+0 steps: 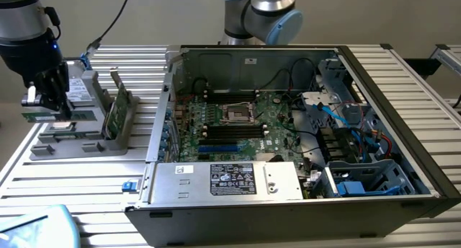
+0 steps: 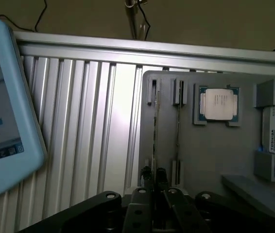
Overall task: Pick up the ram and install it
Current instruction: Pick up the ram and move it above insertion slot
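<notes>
Ram held at the tray

Pincer point(image 1: 49, 111) pressed onto the ram point(image 1: 78, 116), stick lying level over the grey holder tray point(image 1: 79, 146) on the counter point(image 1: 72, 178) (exterior view's left of the open computer case point(image 1: 303, 221)); clearance from tray unclear

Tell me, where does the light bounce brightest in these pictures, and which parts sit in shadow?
Wrist view: a bright glare stripe runs along the ribbed metal table, the silver processor chip gleams, and the gripper sits in deep shadow. Exterior view: soft, even light falls on the table, but the inside of the computer case is dim and shadowed.
</notes>
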{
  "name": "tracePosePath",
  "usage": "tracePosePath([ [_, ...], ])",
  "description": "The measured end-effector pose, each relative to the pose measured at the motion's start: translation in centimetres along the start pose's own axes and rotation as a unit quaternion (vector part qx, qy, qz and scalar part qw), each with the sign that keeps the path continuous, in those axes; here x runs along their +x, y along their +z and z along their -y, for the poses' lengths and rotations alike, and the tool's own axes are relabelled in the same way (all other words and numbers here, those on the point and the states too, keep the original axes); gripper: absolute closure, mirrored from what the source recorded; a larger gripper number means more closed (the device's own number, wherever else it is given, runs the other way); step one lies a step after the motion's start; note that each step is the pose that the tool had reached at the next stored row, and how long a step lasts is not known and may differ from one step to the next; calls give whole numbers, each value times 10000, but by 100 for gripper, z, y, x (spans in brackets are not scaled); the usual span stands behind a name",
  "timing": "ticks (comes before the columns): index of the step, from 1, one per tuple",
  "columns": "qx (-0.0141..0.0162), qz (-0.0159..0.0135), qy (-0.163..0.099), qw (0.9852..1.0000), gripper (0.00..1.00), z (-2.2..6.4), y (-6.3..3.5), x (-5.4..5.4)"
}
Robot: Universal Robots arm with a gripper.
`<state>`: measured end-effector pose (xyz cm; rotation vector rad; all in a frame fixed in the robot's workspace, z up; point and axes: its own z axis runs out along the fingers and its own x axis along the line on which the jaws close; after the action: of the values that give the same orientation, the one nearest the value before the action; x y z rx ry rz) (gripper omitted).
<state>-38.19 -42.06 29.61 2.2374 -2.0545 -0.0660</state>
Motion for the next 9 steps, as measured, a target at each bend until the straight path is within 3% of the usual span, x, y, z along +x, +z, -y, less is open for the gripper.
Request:
tracePosePath([
  [9,-86,7,-4,10000,86,236,-252,31],
])
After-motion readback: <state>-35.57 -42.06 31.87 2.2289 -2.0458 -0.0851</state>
